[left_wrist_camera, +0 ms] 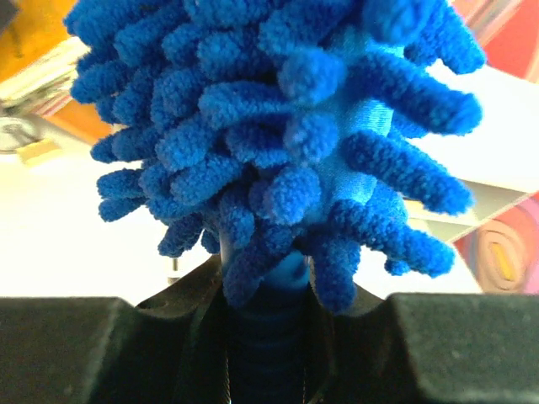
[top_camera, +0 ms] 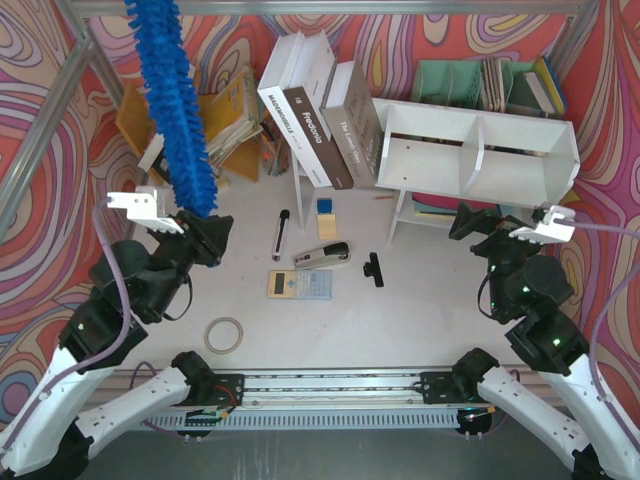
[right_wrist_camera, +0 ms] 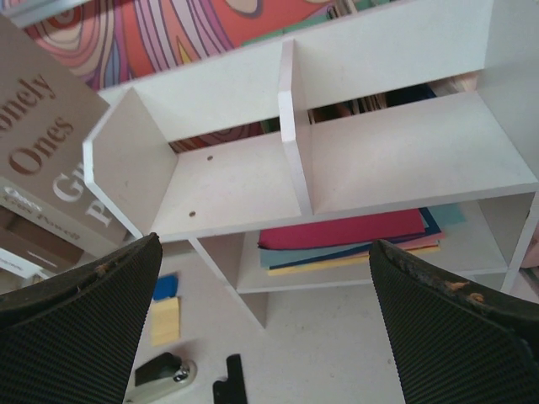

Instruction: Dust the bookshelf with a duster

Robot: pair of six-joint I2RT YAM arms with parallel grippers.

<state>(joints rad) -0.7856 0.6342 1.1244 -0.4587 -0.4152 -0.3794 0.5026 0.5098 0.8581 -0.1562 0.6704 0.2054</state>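
Duster (top_camera: 175, 110): one, bright blue, its handle clamped in the left gripper (top_camera: 205, 228); the long axis rises up and away from the gripper.
Bookshelf (top_camera: 430, 160): one, white, two compartments, standing on the bench (top_camera: 420, 320) to the right of the duster, well apart.
Nearer arm: the right one (its right gripper (top_camera: 480, 232) is spread wide and holds nothing).
Coming move: probably the left arm carries the duster rightward.

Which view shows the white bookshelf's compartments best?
The right wrist view: the bookshelf fills it, both compartments open to the camera. The top external view shows it smaller, from above. In the left wrist view the duster hides nearly all.
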